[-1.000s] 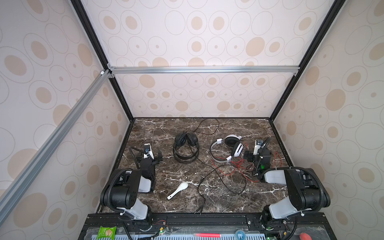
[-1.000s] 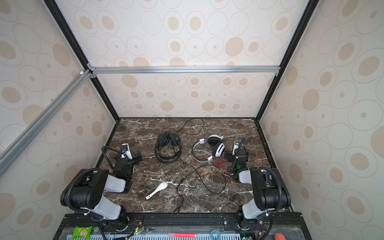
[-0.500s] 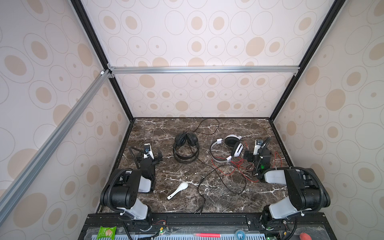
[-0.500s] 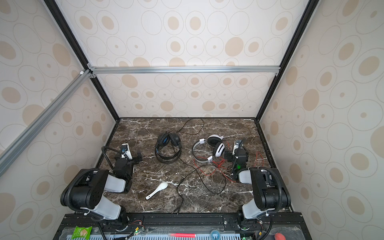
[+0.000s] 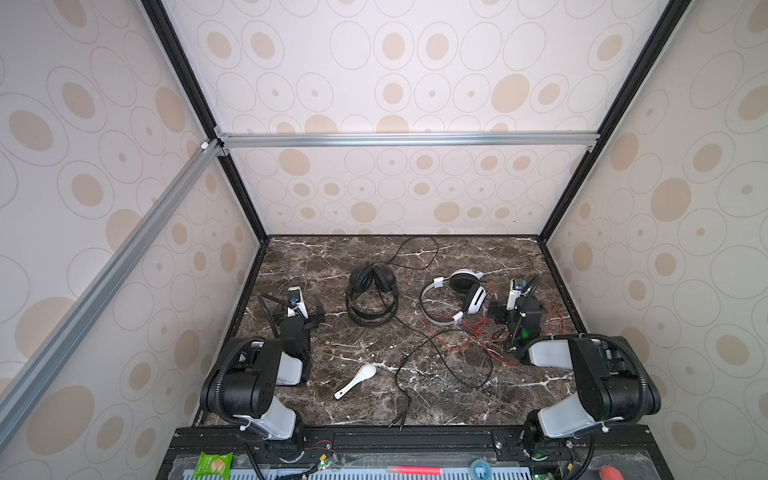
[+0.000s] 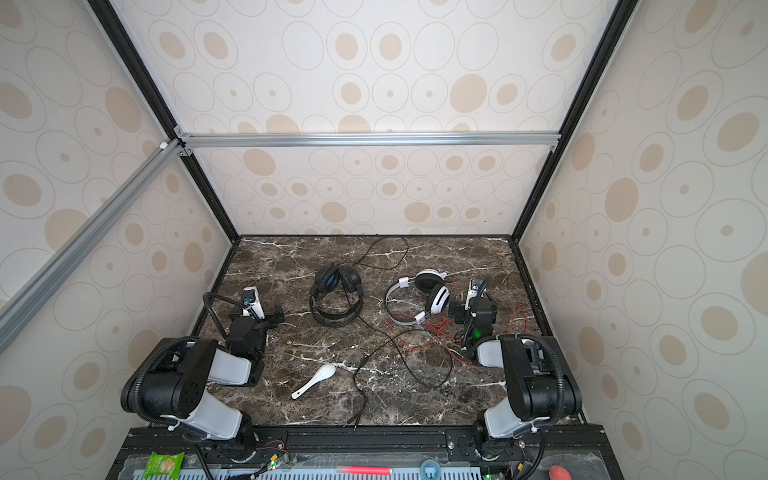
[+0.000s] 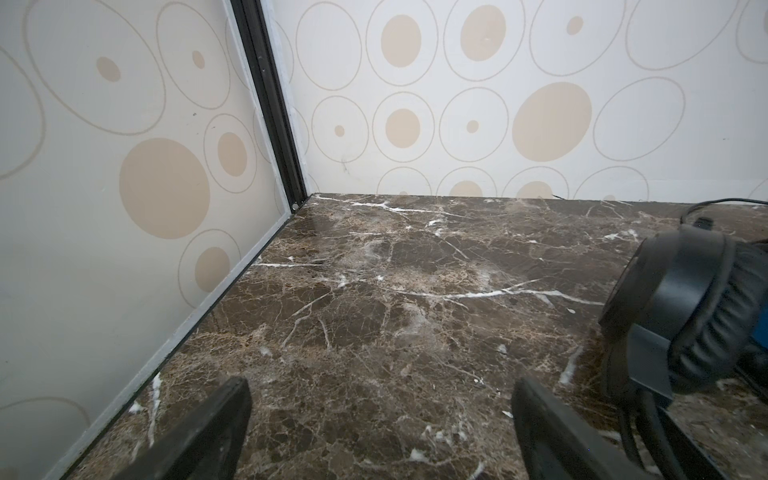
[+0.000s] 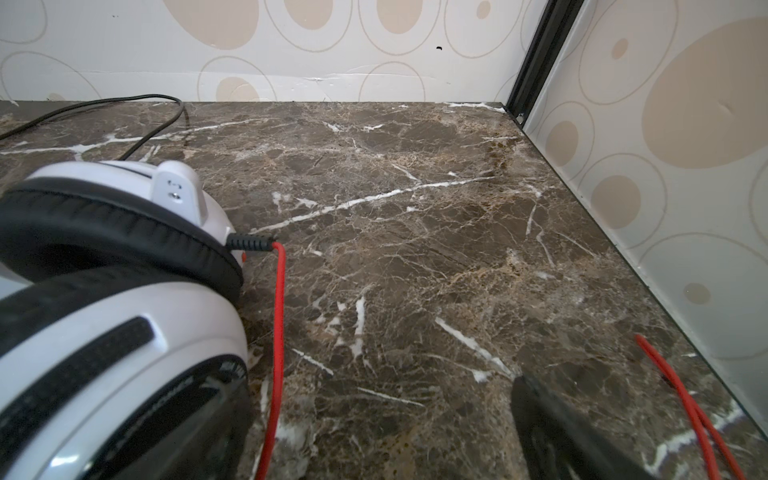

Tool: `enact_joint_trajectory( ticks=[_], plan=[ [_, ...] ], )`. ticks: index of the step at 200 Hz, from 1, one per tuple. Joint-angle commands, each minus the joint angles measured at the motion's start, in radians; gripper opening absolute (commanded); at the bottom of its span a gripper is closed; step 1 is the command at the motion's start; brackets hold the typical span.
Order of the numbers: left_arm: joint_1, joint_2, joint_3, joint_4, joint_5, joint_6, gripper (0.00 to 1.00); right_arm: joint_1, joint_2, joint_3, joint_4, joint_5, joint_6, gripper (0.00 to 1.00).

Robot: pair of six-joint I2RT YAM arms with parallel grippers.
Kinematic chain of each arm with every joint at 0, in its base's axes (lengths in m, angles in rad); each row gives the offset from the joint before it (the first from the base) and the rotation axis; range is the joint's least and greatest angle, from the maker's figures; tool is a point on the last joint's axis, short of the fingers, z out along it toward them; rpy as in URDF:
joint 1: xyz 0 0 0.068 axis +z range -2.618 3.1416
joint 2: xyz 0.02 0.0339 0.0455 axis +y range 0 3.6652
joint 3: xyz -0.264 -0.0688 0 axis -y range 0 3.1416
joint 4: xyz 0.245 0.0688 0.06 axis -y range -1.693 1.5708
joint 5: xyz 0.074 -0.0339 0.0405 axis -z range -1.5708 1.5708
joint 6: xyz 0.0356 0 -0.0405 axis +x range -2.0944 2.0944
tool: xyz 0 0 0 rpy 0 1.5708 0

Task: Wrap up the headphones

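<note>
**Red cable (image 8: 278, 324) and black cable (image 5: 402, 359) both loose: wrapping not begun**

Two pairs of headphones lie towards the back of the marble worktop (image 5: 519, 399). The black headphones (image 5: 371, 299) sit left of centre. Their thin cable makes a loop near the back wall and trails forward across the middle, ending in plugs close to the front edge. The white headphones (image 5: 464, 281) lie to the right, and their red cable sprawls in a tangle in front of them and around the right arm. Neither cable is gathered or wound round a headband, so by the look of it the whole job is left to do on both pairs.

The left pincer (image 7: 380, 384) sits low near the left wall, jaws wide apart with only bare marble between them, near the black pair but not touching it. The right pincer (image 5: 514, 311) sits just beside the white earcup, jaws also apart and gripping nothing. Both of its fingers (image 8: 540, 415) show in the right wrist view. A white spoon (image 5: 357, 380) lies near the front and appears to play no part.
</note>
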Motion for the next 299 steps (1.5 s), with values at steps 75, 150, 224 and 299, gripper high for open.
enact_joint_trajectory(
  ticks=[75,150,224,299],
  plan=[
    [0.001,0.005,0.004,0.037,0.004,0.004,0.98,0.006,0.005,-0.008,0.022,0.011,0.003,1.0],
    [0.001,0.005,0.004,0.037,0.004,0.002,0.98,0.005,0.005,-0.008,0.022,0.011,0.004,1.0],
    [0.001,0.005,0.005,0.037,0.004,0.003,0.98,-0.002,0.005,-0.009,0.022,-0.012,0.004,1.0],
    [0.001,0.005,0.004,0.038,0.005,0.002,0.98,-0.003,0.005,-0.009,0.02,-0.011,0.006,1.0]
  ],
)
